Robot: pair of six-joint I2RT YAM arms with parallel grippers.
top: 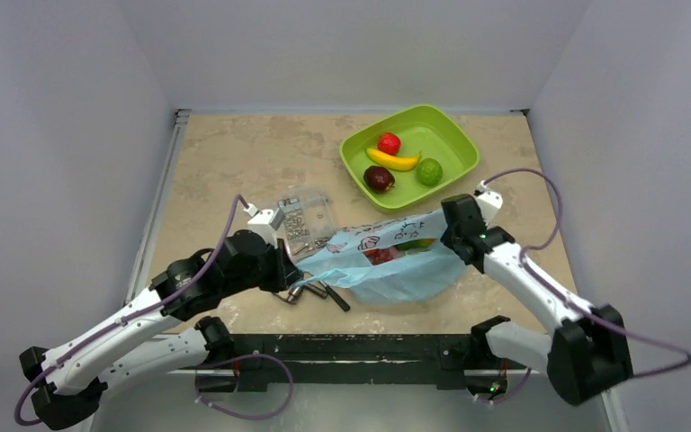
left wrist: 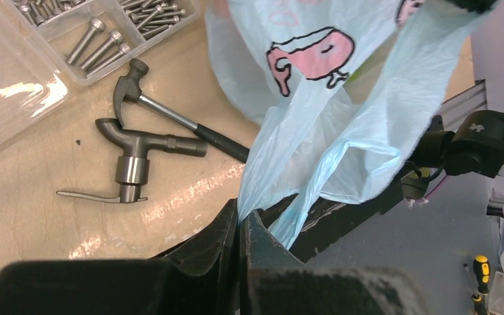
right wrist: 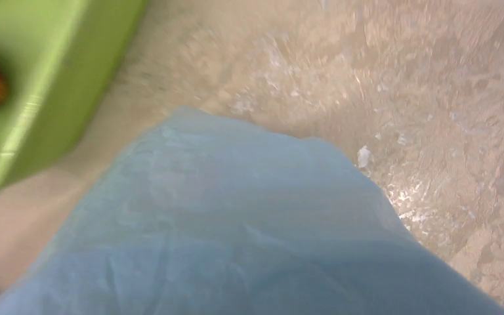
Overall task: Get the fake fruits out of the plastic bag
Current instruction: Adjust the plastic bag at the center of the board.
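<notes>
Between the two arms, the plastic bag (top: 387, 270) stretches left to right, its left end pinched in the closed left gripper (left wrist: 239, 220), its right end at the right gripper (top: 454, 236), whose grip cannot be told, with fake fruits (top: 382, 255) showing inside, nearer the right gripper.

Looks like a robotics lab test cell: plain pale walls (top: 54, 135) box in a stone-look tabletop (top: 234, 153), cabled arms (top: 126, 319) bolted at its edge, screw box (top: 306, 211) and small hammer (left wrist: 177, 120) just ahead of the left gripper (left wrist: 239, 216).
</notes>
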